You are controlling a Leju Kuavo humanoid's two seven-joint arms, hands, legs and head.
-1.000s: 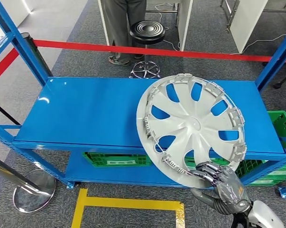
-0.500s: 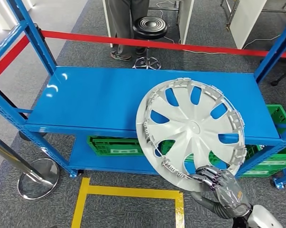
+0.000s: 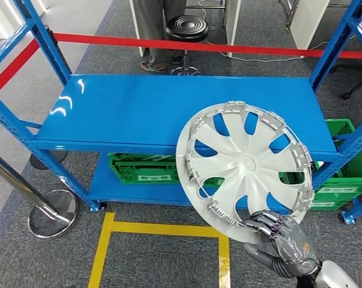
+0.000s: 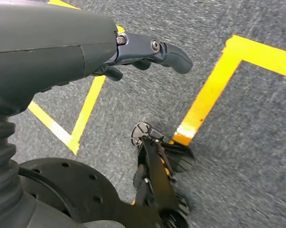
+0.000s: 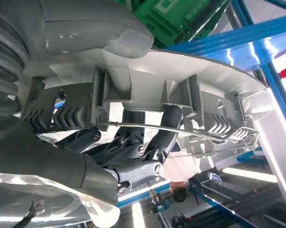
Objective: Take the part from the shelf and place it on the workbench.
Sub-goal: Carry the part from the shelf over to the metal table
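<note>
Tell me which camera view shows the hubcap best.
The head view: the whole silver hubcap shows, its spokes and rim clips visible, with the right hand gripping its near edge. The right wrist view shows a close stretch of the rim's underside. The left wrist view looks at the floor.

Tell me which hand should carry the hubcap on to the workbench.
Right. The right hand already grips the round silver plastic hubcap at its lower rim, clear of the blue metal shelf. The left hand hangs over the floor, holding nothing.
</note>
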